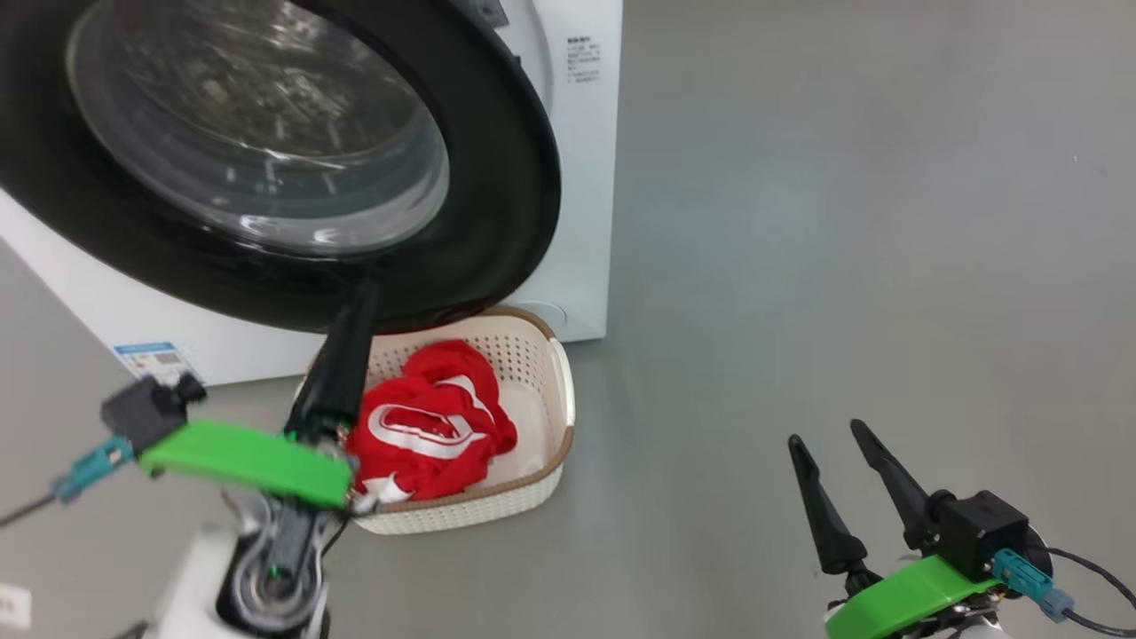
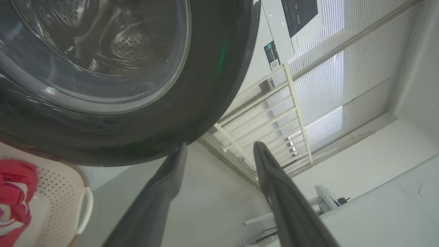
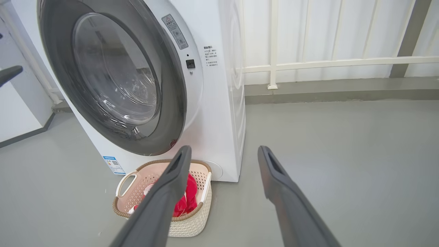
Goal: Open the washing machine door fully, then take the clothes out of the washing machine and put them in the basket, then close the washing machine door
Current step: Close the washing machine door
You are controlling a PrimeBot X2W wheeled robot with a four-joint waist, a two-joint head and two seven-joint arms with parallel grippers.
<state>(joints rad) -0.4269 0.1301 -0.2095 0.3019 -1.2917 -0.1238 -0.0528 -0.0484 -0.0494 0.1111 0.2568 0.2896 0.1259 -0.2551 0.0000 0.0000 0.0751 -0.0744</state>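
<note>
The washing machine (image 3: 223,113) front shows in the right wrist view — the left wrist view has the left gripper (image 2: 221,145), spread and empty, just under the washing machine door (image 2: 205,85). The clothes (image 1: 426,426) lie in the basket (image 1: 561,390), left of the right gripper (image 1: 825,432) — spread, empty.

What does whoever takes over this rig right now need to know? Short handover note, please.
Left end effector: open, empty, fingers up by the lower rim of the door.
Right end effector: open, empty, off to the right, touching nothing.
Things: red clothes lie in the basket, which sits in front of the washing machine, under the door.
Done: clothes unloaded, as far as can be seen.
Left: door looks ajar, not latched; push it shut.
</note>
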